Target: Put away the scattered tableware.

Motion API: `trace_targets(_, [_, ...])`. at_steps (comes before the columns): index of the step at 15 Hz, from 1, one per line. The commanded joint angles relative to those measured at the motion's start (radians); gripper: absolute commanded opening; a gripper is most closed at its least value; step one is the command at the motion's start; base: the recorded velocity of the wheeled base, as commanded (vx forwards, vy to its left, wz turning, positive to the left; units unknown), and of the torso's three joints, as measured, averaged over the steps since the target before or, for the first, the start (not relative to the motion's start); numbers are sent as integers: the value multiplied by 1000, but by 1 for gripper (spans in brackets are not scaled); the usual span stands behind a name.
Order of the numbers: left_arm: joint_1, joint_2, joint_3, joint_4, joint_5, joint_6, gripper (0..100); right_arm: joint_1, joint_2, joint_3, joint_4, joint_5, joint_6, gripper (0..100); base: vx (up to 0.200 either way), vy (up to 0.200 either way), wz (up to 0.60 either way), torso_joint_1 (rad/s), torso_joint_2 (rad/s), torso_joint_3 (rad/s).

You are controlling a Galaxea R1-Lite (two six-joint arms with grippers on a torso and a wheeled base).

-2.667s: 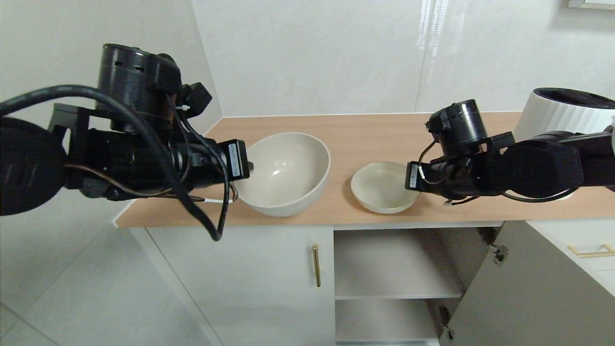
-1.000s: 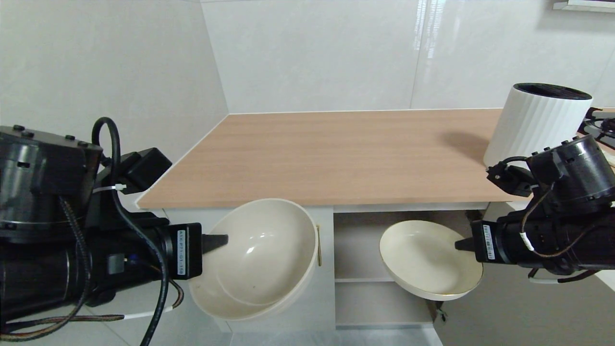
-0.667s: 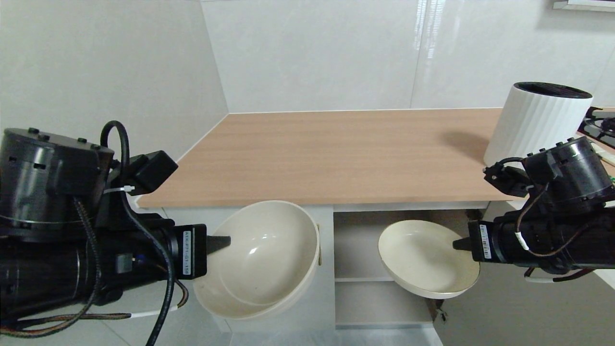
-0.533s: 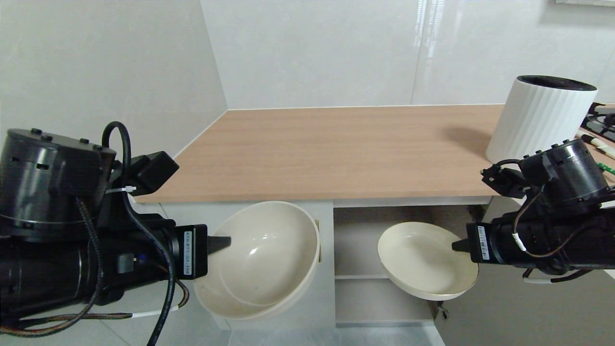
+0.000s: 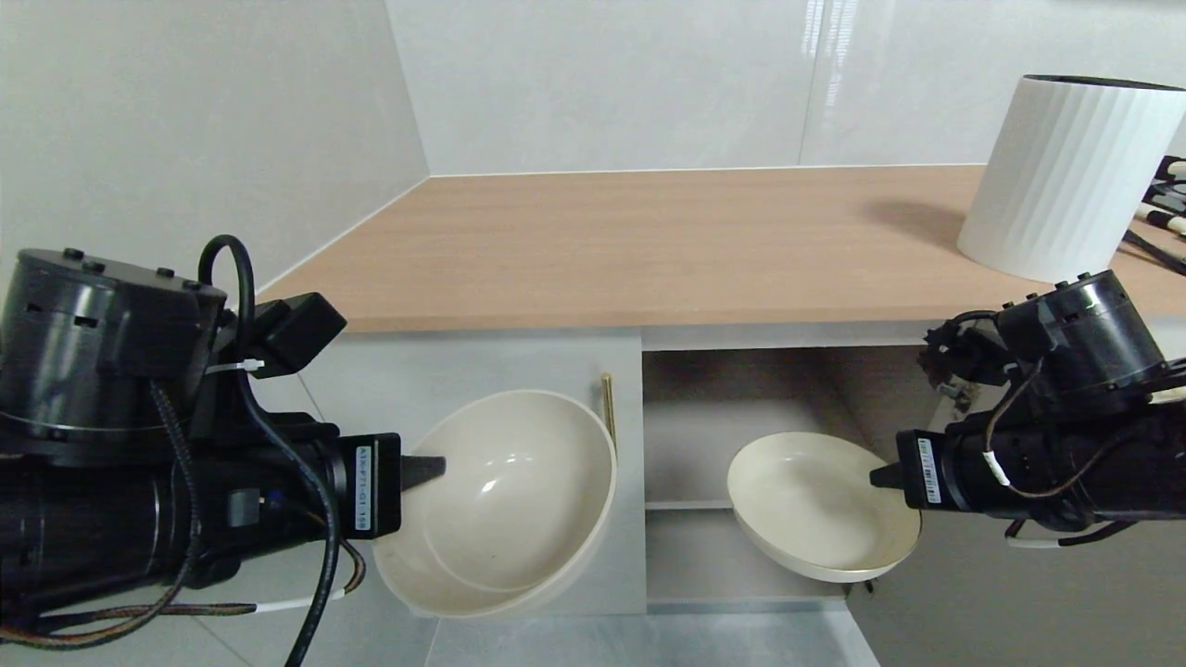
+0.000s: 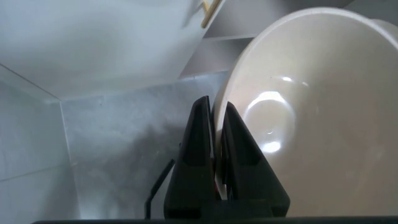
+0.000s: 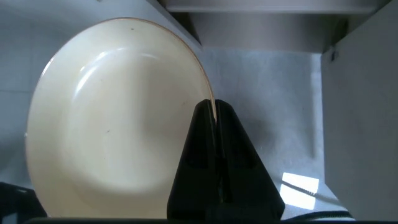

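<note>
While the deep cream bowl [image 5: 505, 505] hangs in the air before the closed cabinet door [image 5: 482, 371], just beside its gold handle [image 5: 608, 408], the left tool [image 5: 422, 468] is clamped on the bowl's left rim, one finger inside and one outside. To its right, the shallow cream plate [image 5: 820, 505] is held in front of the open cabinet compartment [image 5: 741, 398], about level with the shelf [image 5: 686, 506], and the right tool [image 5: 880, 477] is pinched tight on its right edge. Above both runs the wooden counter [image 5: 649, 250], carrying a white ribbed container [image 5: 1066, 176] at its right end.
</note>
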Motion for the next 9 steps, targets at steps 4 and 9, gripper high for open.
trace_targets(4, [0, 2, 0, 1, 0, -1, 0, 0, 15, 21, -44, -1, 0, 0, 0, 0, 0, -126, 450, 327])
trace_targets(9, [0, 8, 0, 1, 0, -1, 0, 0, 15, 35, -64, -3, -14, 0, 0, 0, 0, -49, 259, 198])
